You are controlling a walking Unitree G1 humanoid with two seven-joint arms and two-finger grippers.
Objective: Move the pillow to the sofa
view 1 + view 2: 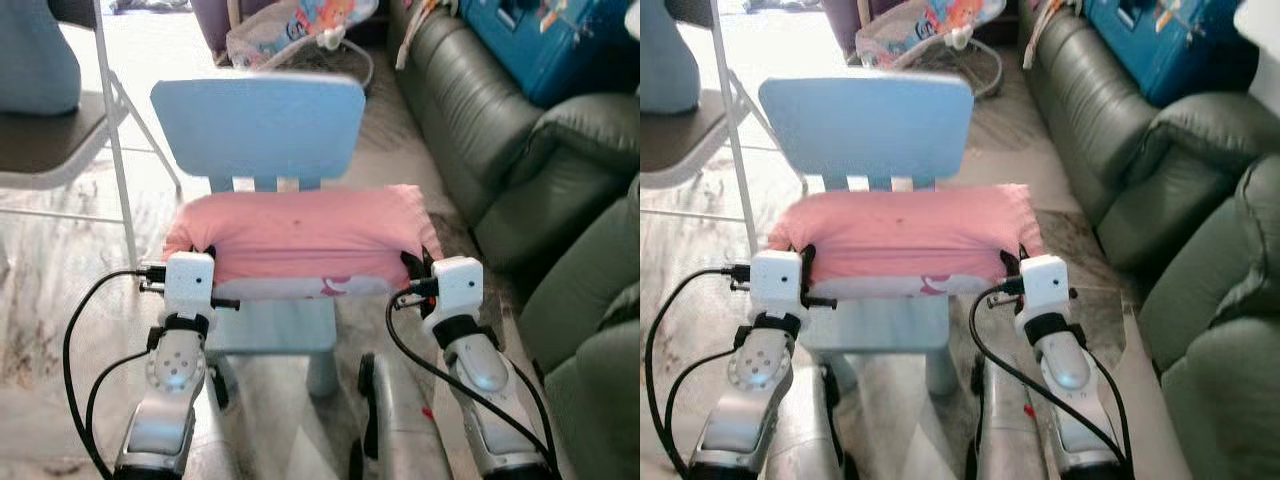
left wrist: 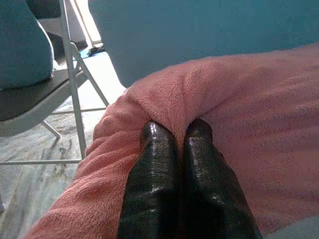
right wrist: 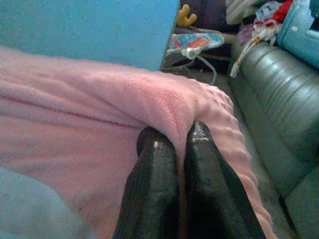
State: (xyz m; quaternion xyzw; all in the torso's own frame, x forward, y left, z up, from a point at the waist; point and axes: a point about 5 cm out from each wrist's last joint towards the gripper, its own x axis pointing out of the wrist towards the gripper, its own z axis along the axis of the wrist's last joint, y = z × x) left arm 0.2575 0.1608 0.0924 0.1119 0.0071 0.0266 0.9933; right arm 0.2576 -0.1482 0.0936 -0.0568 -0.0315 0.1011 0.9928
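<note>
A pink fleece pillow (image 1: pixel 300 240) is held up above the seat of a small light-blue chair (image 1: pixel 258 125) straight ahead of me. My left gripper (image 1: pixel 208 254) is shut on a fold of the pillow's left end; the left wrist view shows both black fingers (image 2: pixel 154 169) pinching the pink cloth (image 2: pixel 189 94). At the pillow's right end my right gripper (image 1: pixel 410 263) is shut on a fold as well, its fingers (image 3: pixel 154 184) pressed together with fabric (image 3: pixel 169 107) between them. The dark green leather sofa (image 1: pixel 480 130) stands to my right.
A folding metal chair (image 1: pixel 60 150) with a blue cushion is at the left. A baby bouncer (image 1: pixel 300 35) sits behind the blue chair. A blue box (image 1: pixel 540 40) lies on the sofa. A second green armchair (image 1: pixel 590 330) is near right. The floor is marble tile.
</note>
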